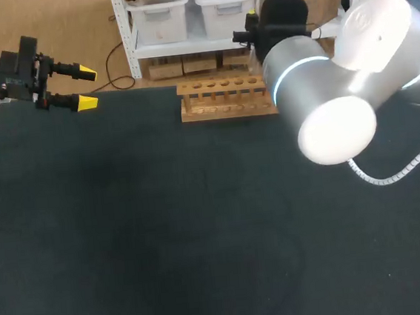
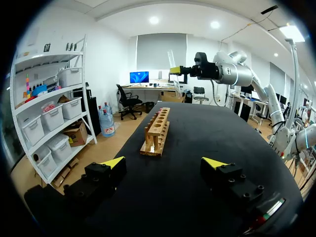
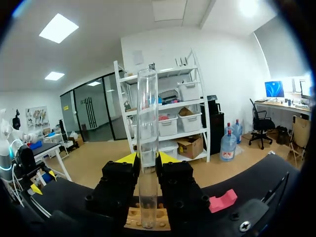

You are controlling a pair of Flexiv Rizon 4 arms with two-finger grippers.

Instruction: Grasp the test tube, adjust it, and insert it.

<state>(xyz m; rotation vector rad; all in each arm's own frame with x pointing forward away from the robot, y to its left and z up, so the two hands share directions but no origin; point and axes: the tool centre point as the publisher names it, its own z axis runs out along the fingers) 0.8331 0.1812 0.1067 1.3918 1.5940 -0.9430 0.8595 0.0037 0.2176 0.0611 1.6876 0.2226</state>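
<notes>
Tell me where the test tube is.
In the right wrist view, the test tube stands upright, clamped in the right tool, above the wooden rack, far across the table.

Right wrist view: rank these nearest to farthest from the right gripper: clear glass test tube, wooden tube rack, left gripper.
1. clear glass test tube: upright between the fingers of the right gripper, clamped from both sides.
2. wooden tube rack: just under the gripper, by the tube's lower end.
3. left gripper: far off to one side, well beyond the rack, fingers open.
</notes>
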